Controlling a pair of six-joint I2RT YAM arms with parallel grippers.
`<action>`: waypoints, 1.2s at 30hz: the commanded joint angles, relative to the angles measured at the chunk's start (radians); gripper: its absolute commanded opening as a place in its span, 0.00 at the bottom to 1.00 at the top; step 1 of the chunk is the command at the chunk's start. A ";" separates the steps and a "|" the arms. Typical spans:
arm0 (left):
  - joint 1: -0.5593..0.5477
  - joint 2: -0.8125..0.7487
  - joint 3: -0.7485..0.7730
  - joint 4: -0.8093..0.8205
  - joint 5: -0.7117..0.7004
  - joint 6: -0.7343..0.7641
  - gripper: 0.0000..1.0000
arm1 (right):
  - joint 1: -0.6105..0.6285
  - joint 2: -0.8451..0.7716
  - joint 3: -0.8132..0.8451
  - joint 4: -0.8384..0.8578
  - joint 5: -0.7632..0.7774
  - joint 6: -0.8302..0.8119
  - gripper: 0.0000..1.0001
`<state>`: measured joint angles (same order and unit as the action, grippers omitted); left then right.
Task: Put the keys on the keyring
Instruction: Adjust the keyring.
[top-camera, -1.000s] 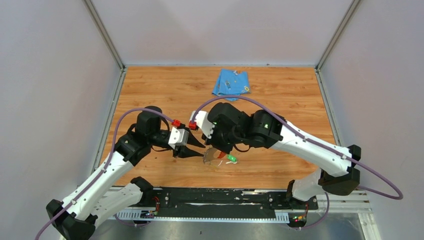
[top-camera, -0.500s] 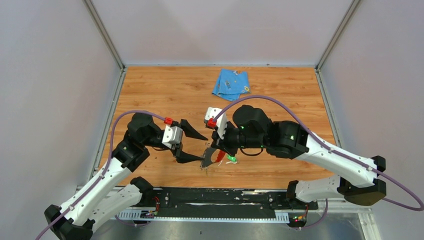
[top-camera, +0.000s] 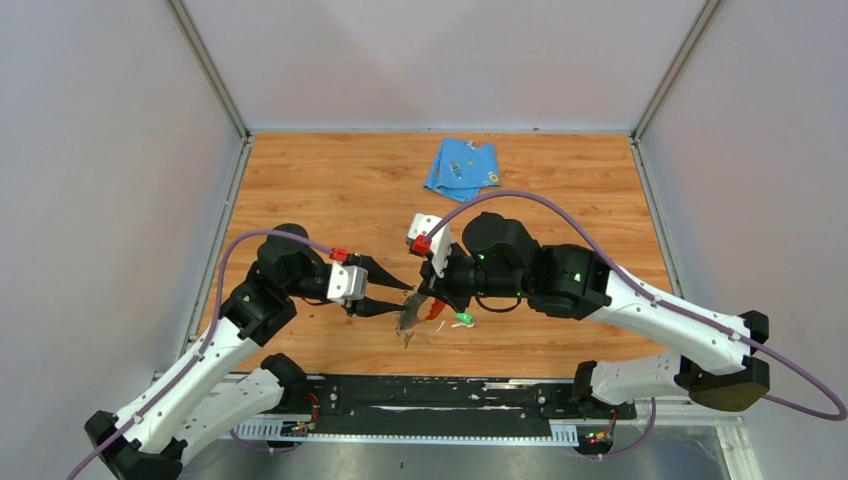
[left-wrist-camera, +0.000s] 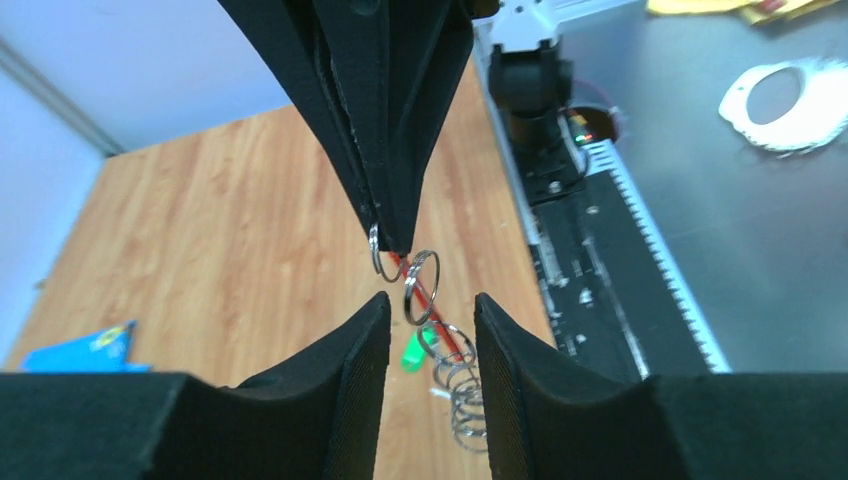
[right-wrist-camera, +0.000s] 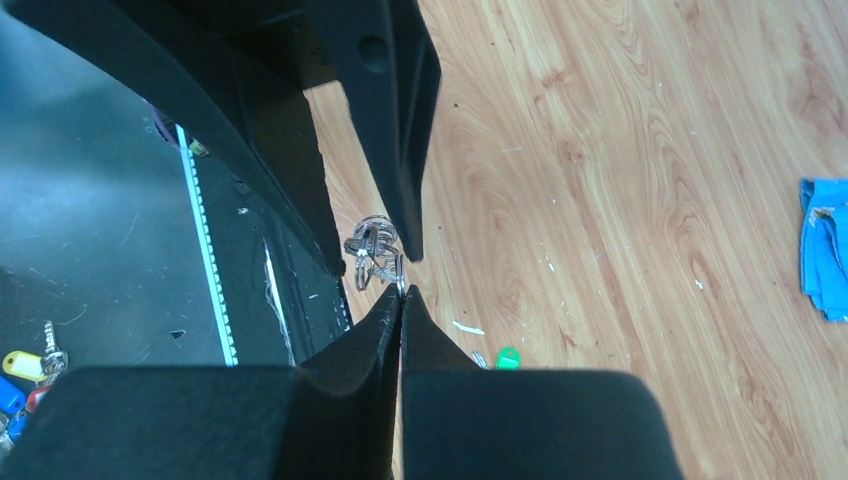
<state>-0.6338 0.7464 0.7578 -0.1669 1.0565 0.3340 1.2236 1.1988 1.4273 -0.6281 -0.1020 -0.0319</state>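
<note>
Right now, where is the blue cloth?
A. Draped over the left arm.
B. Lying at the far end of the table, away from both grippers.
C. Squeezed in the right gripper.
B: the blue cloth lies flat by the table's far edge. The open left gripper and the right gripper, shut on the keyring, meet much nearer the arm bases.

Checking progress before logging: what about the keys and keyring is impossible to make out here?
- green key: tiny in the top view, blurred in the left wrist view; threaded or loose is unclear.
- keyring: lower coils partly hidden by the fingers of the left gripper, left wrist view.
- yellow key: seen on the table in no view.
</note>
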 joint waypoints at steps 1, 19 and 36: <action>-0.007 -0.068 0.014 -0.072 -0.145 0.199 0.39 | 0.002 -0.017 -0.020 0.011 0.066 0.026 0.00; -0.009 -0.059 0.056 0.049 -0.220 -0.069 0.57 | -0.012 -0.045 -0.037 0.029 -0.011 0.007 0.00; -0.009 0.086 0.170 -0.197 0.053 0.001 0.30 | -0.012 -0.061 -0.059 0.071 -0.071 -0.008 0.00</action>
<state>-0.6376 0.8295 0.9009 -0.2939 1.0801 0.2794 1.2205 1.1664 1.3766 -0.5922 -0.1452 -0.0242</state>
